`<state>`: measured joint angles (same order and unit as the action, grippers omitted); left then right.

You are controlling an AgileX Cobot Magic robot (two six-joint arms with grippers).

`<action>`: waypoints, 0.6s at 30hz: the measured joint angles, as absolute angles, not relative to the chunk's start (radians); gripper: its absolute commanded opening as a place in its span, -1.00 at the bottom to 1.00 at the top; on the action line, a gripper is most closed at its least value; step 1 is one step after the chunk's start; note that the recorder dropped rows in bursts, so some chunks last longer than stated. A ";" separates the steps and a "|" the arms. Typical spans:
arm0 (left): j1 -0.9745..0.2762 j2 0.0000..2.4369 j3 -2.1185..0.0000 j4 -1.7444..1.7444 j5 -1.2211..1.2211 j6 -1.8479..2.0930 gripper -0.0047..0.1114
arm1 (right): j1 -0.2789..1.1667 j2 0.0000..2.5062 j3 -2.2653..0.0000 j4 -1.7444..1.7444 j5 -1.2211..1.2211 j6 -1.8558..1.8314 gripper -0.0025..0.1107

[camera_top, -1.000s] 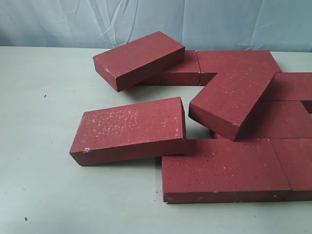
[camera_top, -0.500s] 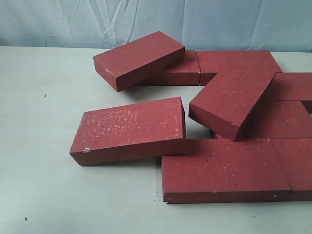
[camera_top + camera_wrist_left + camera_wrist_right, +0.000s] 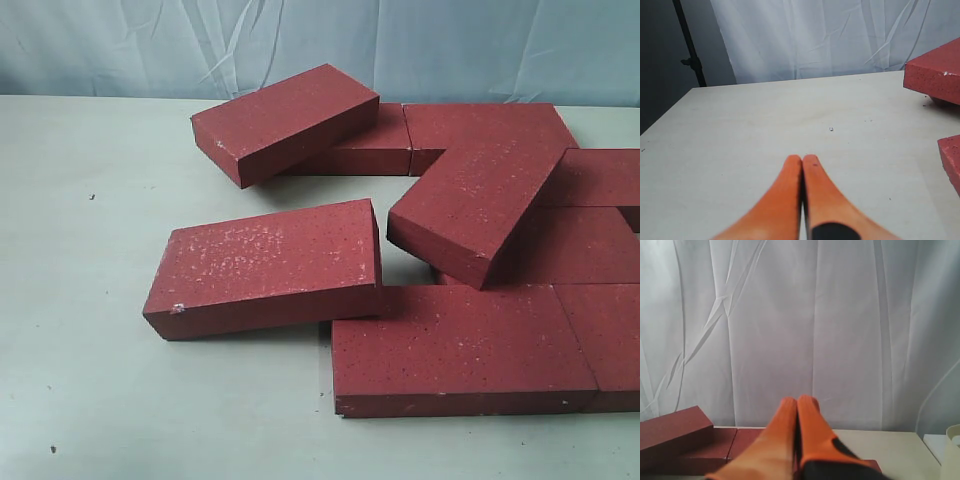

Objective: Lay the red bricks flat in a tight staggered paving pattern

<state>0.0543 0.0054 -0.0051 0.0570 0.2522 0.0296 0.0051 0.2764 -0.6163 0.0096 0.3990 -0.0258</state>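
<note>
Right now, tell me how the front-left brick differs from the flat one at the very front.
The left brick is tilted, one end propped on the front brick; the front brick lies flat on the table. The left brick's top is thick with white flecks; the front brick's has few. Both are dark red rectangles.

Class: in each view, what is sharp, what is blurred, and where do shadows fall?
Exterior view: sharp, evenly lit; dark red rectangular bricks cast soft shadows on the pale table. Left wrist view: orange left hand blurred close up. Right wrist view: orange right hand blurred too.
</note>
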 measured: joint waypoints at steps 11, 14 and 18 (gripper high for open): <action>0.054 0.005 -0.005 0.057 0.252 0.030 -0.92 | 0.005 0.381 -0.656 0.034 0.517 -0.026 -0.97; 0.054 0.005 -0.005 0.057 0.252 0.030 -0.92 | 0.005 0.437 -0.684 0.049 0.566 -0.026 -0.97; 0.054 0.005 -0.005 0.057 0.252 0.030 -0.92 | 0.005 0.508 -0.706 0.116 0.627 -0.026 -0.97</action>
